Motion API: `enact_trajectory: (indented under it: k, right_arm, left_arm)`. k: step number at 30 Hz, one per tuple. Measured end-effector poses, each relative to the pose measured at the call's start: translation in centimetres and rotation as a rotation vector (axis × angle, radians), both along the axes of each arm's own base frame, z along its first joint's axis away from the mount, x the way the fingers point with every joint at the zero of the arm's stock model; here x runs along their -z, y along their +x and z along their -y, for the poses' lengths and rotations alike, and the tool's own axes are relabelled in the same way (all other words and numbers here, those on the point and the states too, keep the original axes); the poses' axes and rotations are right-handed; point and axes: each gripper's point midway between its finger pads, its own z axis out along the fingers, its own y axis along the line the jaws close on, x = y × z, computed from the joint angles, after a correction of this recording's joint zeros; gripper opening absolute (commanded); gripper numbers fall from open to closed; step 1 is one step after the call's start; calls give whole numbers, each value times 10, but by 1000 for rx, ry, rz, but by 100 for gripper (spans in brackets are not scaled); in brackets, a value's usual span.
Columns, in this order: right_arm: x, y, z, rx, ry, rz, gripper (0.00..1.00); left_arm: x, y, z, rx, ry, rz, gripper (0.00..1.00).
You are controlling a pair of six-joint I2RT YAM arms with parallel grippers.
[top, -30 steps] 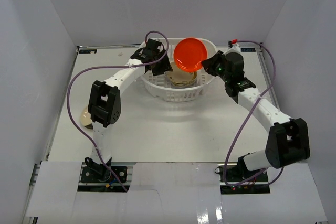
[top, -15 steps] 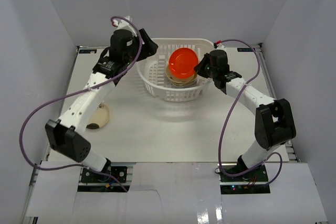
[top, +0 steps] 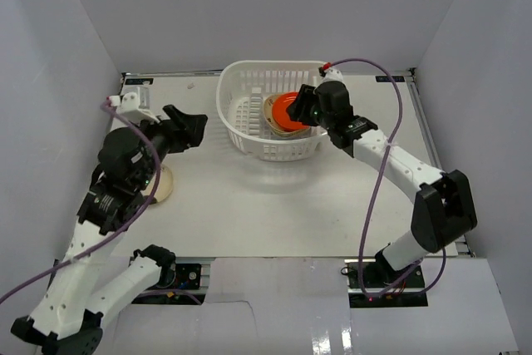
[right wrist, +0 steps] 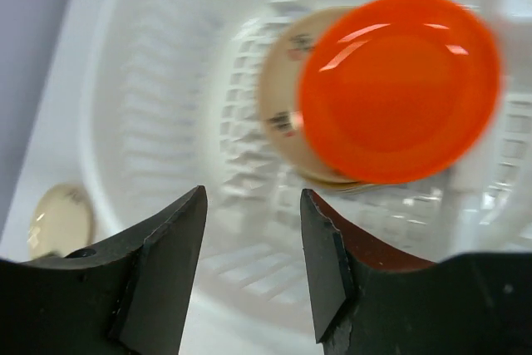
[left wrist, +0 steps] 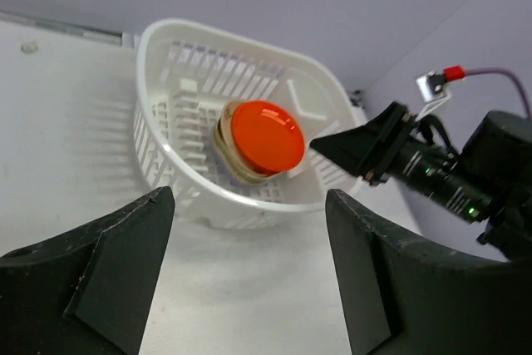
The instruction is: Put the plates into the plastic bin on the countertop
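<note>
The white slotted plastic bin [top: 249,67] stands at the back middle of the countertop [top: 274,205]. Inside it a red-orange plate [top: 288,111] lies on a stack of cream and tan plates [top: 272,110]. My right gripper [top: 303,107] hangs open over the bin's right side, just beside the red-orange plate [right wrist: 399,85] and holding nothing. My left gripper [top: 195,129] is open and empty, left of the bin and apart from it. One cream plate [top: 160,184] lies on the countertop at the left, partly hidden under my left arm; it also shows as the cream plate [right wrist: 56,222] in the right wrist view.
White walls close in the countertop on the left, back and right. In the left wrist view the bin [left wrist: 166,39] sits ahead with the red-orange plate [left wrist: 266,135] in it and the right gripper [left wrist: 349,143] at its right rim.
My right gripper has opened and let go of the red-orange plate, which now lies on the stack in the bin. My left arm has drawn back from the bin toward the near left.
</note>
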Motion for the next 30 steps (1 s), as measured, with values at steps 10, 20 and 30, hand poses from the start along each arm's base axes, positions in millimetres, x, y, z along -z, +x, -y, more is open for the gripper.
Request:
enact_trajectory:
  k: [10, 20, 30]
  right_arm:
    - [-40, -176, -196, -517, 105, 159, 59]
    - [127, -200, -301, -539, 24, -121, 58]
    - [159, -184, -364, -466, 201, -241, 58]
  left_arm:
    - [-93, -69, -25, 37, -127, 240, 91]
    - [-69, -92, -35, 39, -116, 172, 94]
    - [-34, -91, -27, 71, -89, 81, 94]
